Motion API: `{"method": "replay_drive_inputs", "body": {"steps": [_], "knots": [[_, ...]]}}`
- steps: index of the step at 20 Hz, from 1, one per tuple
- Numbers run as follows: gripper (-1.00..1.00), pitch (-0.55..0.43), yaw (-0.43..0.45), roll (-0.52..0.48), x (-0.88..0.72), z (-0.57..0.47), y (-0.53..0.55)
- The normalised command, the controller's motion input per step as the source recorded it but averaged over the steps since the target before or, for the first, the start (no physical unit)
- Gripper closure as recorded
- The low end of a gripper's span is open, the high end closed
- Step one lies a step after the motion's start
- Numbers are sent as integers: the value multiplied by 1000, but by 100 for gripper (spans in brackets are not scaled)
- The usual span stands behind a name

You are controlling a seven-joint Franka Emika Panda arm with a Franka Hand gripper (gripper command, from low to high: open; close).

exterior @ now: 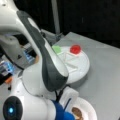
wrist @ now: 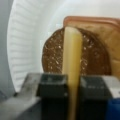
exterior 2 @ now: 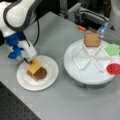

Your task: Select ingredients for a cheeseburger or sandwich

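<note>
My gripper [wrist: 72, 86] is shut on the yellow-orange cheese square [wrist: 72, 55], which stands edge-on between the two black fingers [wrist: 52, 86]. Right beneath it lies the brown round patty [wrist: 51, 56] on a tan toast square [wrist: 111, 32], both on the white round plate [wrist: 23, 37]. In a front view the gripper [exterior 2: 29, 61] holds the cheese [exterior 2: 34, 66] tilted over the patty [exterior 2: 40, 74] at the plate's [exterior 2: 51, 77] left. A second toast square [exterior 2: 92, 40], the green leaf piece [exterior 2: 113, 49] and the red disc [exterior 2: 113, 68] lie in the divided tray [exterior 2: 87, 75].
The white divided tray [exterior: 80, 67] stands on the grey table [exterior 2: 65, 100], with the green piece [exterior: 57, 49] and red disc [exterior: 75, 49] at its far rim. The arm's own links [exterior: 47, 62] block much of that front view. Equipment and cables [exterior 2: 87, 15] sit behind the tray.
</note>
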Motion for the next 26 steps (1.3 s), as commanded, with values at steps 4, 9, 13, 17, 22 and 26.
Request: {"method": "replay_drive_inputs", "body": {"steps": [4,9,13,17,22,26], "knots": [[100,-132,24,34,57,-114,45],[100,-144,29,43,7,-101,35],[100,-164,20,41,-4,-104,10],[100,-163,11,42,-19,-98,6],[100,-156,4,28,-28,-103,-14],[100,-161,3,26,-33,-116,-24]]}}
